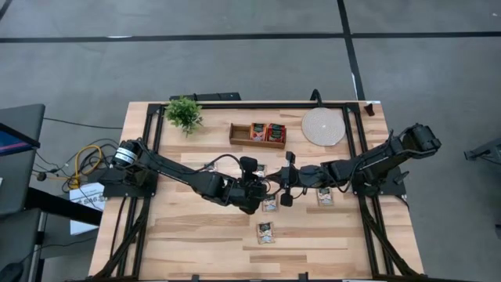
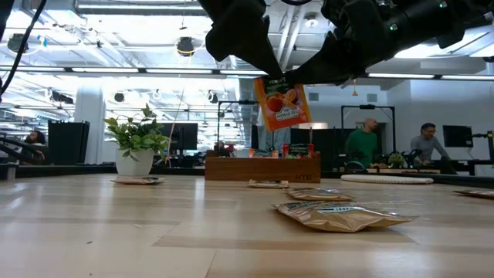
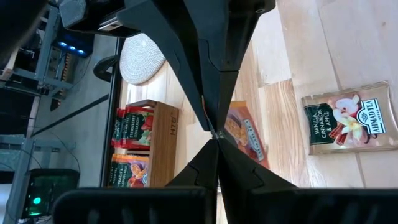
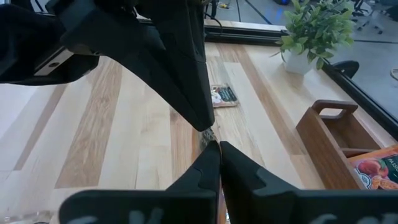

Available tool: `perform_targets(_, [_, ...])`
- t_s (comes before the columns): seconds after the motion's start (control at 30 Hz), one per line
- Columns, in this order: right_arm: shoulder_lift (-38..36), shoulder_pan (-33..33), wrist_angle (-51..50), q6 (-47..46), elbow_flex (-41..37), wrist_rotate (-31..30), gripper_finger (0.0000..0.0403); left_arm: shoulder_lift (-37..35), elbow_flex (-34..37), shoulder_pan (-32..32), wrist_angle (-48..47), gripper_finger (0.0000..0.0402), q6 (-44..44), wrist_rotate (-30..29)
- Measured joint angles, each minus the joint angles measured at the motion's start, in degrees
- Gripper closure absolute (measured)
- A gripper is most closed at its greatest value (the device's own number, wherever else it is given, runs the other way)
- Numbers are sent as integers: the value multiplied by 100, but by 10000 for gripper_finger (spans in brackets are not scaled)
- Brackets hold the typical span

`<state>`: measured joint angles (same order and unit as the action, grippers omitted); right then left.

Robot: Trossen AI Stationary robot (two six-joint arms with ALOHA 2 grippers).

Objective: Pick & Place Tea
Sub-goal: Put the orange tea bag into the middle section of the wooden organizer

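Note:
A red-orange tea sachet (image 2: 282, 104) hangs in the air above the middle of the table. My left gripper (image 1: 262, 189) and my right gripper (image 1: 283, 188) meet tip to tip over it, both shut on its upper edge. Five pale tea sachets lie flat on the wood near them (image 1: 270, 205), (image 1: 325, 196), (image 1: 266, 233). One of these shows in the left wrist view (image 3: 348, 121). The brown wooden tray (image 1: 236, 135) at the far side holds upright red-orange sachets (image 1: 266, 131). My left gripper pinches the hanging sachet's top edge near its left corner (image 2: 266, 79) between its two fingers, slanting down from the table's left. The sachet hangs upright below the fingers, clear of the table. My right gripper pinches the same top edge toward its right corner (image 2: 297, 83) between its two fingers, slanting down from the table's right. Its fingertips (image 4: 208, 155) meet the left gripper's tips.
A potted plant (image 1: 184, 113) stands at the far left and a round pale disc (image 1: 322, 125) at the far right. One flat sachet (image 4: 221, 94) lies between the grippers and the tray. People stand in the room beyond the table (image 2: 363, 143).

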<state>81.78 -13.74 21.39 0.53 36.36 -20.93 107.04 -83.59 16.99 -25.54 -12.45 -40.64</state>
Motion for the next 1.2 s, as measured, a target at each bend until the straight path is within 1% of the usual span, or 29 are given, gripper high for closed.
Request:
perform_targets(0.13, [0,0,10,-4,0,-9,402,0,0,1,-1,401,7,-80])
perform_targets(0.33, [-2,0,24,-50,-2,-201,402,0,0,2,-6,401,7,-301])
perform_targets(0.43, [-2,-2,50,-52,-4,-207,402,0,0,2,-48,392,9,-311])
perform_targets(0.53, [-2,-1,52,-108,-4,-231,403,0,0,2,-135,375,13,-322])
perform_targets(0.6, [-2,32,47,-231,-4,-422,403,0,-2,7,-222,360,20,-478])
perform_targets(0.7, [-2,182,40,-371,-7,-806,403,0,-7,39,-749,337,170,-1083])
perform_targets(0.77, [-2,375,172,-397,-9,-925,403,0,-7,52,-1397,325,643,-1321])
perform_targets(0.8, [-2,500,251,-402,-9,-923,403,0,-7,52,-1773,320,1034,-1324])
perform_targets(0.9, [-2,957,452,-402,-9,-888,403,-11,64,52,-2968,312,2444,-1044])
perform_targets(0.97, [-2,1315,567,-405,-9,-675,403,-15,315,52,-3507,311,3248,-963])
perform_targets(1.07, [-2,1853,757,-474,-9,-75,403,-11,820,129,-3767,311,4052,-1024])
perform_targets(1.13, [-1,2166,866,-563,-9,277,403,-8,1203,226,-3667,312,4348,-1021])
perform_targets(1.2, [63,2428,958,-588,-7,460,403,-7,1557,318,-3489,312,4579,-1010])
